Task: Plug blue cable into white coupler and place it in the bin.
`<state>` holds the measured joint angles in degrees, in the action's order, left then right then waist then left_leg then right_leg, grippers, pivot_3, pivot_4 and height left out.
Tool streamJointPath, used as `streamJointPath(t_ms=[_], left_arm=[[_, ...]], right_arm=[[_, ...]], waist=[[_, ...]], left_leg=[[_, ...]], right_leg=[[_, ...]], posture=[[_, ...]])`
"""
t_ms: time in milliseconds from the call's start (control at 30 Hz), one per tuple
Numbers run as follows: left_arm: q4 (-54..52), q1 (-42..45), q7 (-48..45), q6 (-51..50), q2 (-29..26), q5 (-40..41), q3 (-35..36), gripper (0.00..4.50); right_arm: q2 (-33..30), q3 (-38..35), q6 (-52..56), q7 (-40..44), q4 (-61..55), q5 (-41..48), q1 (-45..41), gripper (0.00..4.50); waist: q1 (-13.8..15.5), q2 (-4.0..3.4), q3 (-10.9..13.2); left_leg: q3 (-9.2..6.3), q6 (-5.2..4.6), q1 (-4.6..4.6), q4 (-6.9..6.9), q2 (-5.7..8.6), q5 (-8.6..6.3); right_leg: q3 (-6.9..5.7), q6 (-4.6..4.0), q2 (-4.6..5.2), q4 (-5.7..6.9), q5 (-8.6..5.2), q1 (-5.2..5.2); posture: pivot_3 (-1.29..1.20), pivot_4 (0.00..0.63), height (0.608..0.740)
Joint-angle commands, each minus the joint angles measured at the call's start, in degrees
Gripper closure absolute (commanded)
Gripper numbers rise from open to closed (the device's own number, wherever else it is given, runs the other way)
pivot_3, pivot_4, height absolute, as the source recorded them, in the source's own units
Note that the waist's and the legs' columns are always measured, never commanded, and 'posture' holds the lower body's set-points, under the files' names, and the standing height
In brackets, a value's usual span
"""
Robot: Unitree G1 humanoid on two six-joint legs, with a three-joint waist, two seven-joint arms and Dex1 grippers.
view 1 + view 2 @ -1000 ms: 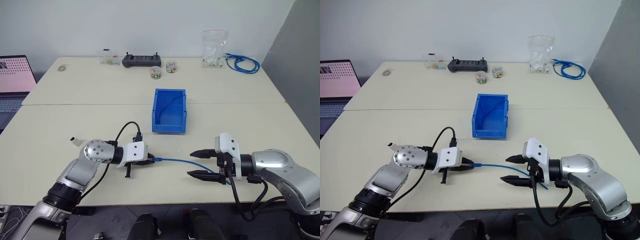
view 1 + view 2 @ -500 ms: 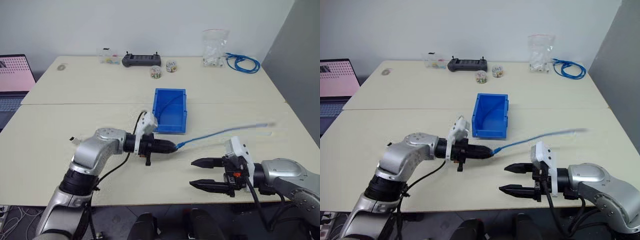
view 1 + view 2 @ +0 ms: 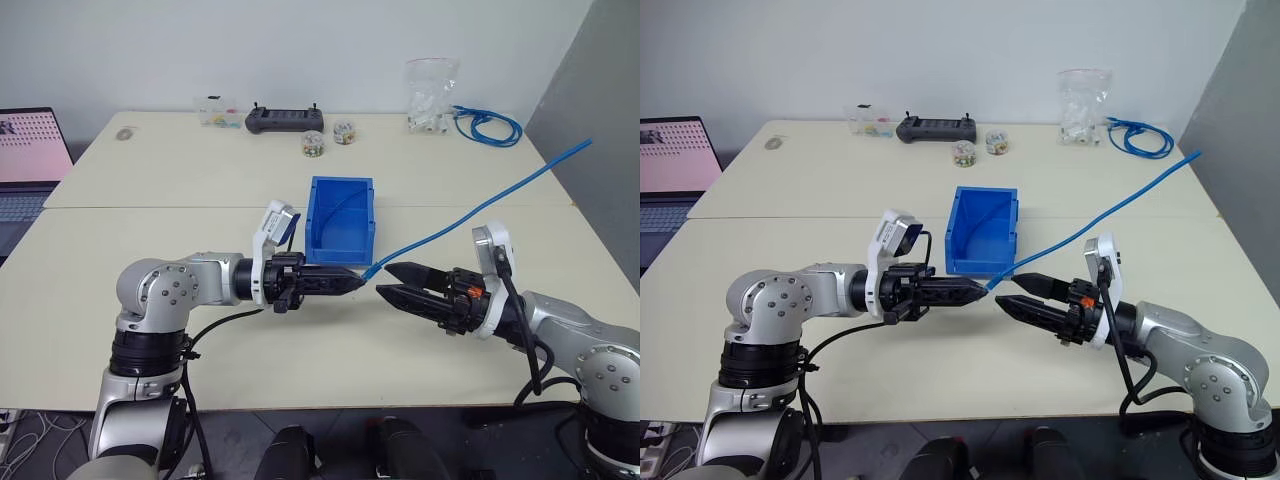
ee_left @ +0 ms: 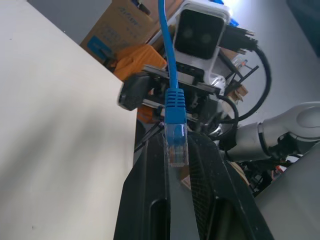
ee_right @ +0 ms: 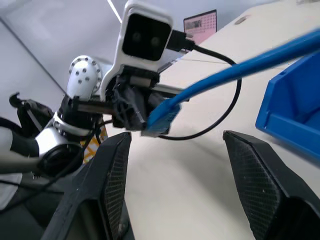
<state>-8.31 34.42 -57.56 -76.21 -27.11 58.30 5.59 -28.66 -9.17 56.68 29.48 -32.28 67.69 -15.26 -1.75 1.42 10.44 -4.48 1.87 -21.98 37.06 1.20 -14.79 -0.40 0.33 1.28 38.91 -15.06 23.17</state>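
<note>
My left gripper (image 3: 352,281) is shut on the clear plug (image 4: 175,145) of the blue cable (image 3: 470,213) and points level toward my right gripper. From the plug the cable rises slantwise to the right, clear of the table. Just right of the plug, my right gripper (image 3: 384,281) stands open with nothing between its fingers, pointing back at the left one. In the right wrist view the plug (image 5: 157,120) hangs ahead of the open fingers (image 5: 112,170). The bin (image 3: 340,252) stands just behind both grippers. The white coupler is hidden.
Along the table's far edge stand a black controller (image 3: 284,120), small jars (image 3: 311,144), a clear bag of white parts (image 3: 430,95) and a coiled blue cable bundle (image 3: 487,125). A laptop (image 3: 30,150) sits at the far left.
My left gripper rose from the table with the cable end and rolled to point right. The right gripper lifted and turned toward it. The cable's free length swung up into the air.
</note>
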Motion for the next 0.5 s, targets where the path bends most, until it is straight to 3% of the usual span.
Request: streamJointPath(t_ms=[33,267,367,500], left_arm=[[-1.8,0.3,2.3,-1.0,0.1,3.5,2.1,4.26],[-2.3,-0.4,3.8,-0.5,-0.9,5.0,2.0,4.26],[-2.5,-0.7,4.1,-0.2,-1.2,5.4,1.9,4.26],[-2.6,-1.1,4.3,0.4,-1.3,5.8,1.9,4.26]], right_arm=[[2.0,0.9,-0.9,-2.2,-0.1,4.6,-2.7,1.41],[2.9,1.9,-0.7,-3.3,1.5,7.8,-4.4,1.41],[2.6,2.4,-0.5,-3.5,1.7,8.8,-4.9,1.85],[1.8,3.2,0.0,-3.3,1.7,9.8,-5.1,2.94]], waist=[[0.0,0.0,0.0],[0.1,-0.01,0.0],[0.0,-0.01,0.0],[0.0,-0.01,0.0]], left_leg=[[-0.01,0.0,0.01,-0.01,0.0,0.0],[0.03,0.0,0.0,-0.01,0.02,0.0],[0.01,0.0,0.0,-0.01,0.02,0.0],[0.03,0.0,0.0,-0.01,0.02,0.0]], right_leg=[[0.0,0.0,0.0,0.0,0.0,0.0],[0.03,0.0,0.01,-0.01,0.0,0.01],[0.02,0.0,0.01,-0.01,0.0,0.01],[0.03,0.0,0.01,-0.01,0.0,0.01]], posture=[[0.0,0.15,0.74],[0.0,0.15,0.74],[0.0,0.15,0.74],[0.0,0.15,0.74]])
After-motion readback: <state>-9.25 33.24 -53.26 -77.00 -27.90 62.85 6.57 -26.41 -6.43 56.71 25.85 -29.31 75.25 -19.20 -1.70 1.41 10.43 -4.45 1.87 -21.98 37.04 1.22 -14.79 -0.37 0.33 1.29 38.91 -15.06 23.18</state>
